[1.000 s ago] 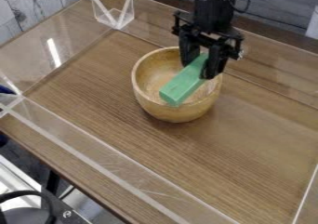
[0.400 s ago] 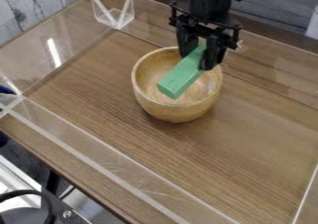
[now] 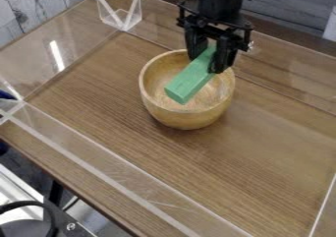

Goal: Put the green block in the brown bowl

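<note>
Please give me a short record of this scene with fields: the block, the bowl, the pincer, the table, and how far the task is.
block: green block, tilted, lower end inside the bowl, upper end between the pincer's fingers
bowl: brown bowl, round, wooden, upright on the table
pincer: pincer points down over the bowl's far rim, shut on the block
table: wooden table with clear low walls
task state: block is in the bowl but not yet let go

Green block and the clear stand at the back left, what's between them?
In the camera view, the brown bowl's rim, then bare wooden table, separates the green block from the clear stand.
</note>
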{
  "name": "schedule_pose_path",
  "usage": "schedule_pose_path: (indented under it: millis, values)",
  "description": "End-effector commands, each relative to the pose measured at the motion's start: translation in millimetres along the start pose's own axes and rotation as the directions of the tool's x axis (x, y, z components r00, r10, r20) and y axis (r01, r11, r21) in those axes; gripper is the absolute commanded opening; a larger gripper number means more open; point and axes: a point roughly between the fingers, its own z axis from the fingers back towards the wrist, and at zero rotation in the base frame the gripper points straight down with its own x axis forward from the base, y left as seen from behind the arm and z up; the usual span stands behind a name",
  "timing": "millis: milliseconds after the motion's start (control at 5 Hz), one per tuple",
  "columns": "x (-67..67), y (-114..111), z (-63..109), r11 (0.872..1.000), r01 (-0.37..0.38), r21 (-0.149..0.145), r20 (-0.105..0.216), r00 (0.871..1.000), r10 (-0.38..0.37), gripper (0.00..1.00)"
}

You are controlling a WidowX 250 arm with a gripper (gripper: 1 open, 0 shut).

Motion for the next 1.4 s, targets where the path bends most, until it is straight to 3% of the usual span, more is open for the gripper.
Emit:
schedule_pose_path:
  millis: [0,1200]
  values:
    - [6.8,3.7,15.7,1.000,0.000,0.010,0.065,0.998,-0.001,0.00]
    - [17.9,13.6,-8.4,1.000,-0.015,0.005,0.038,0.999,0.015,0.00]
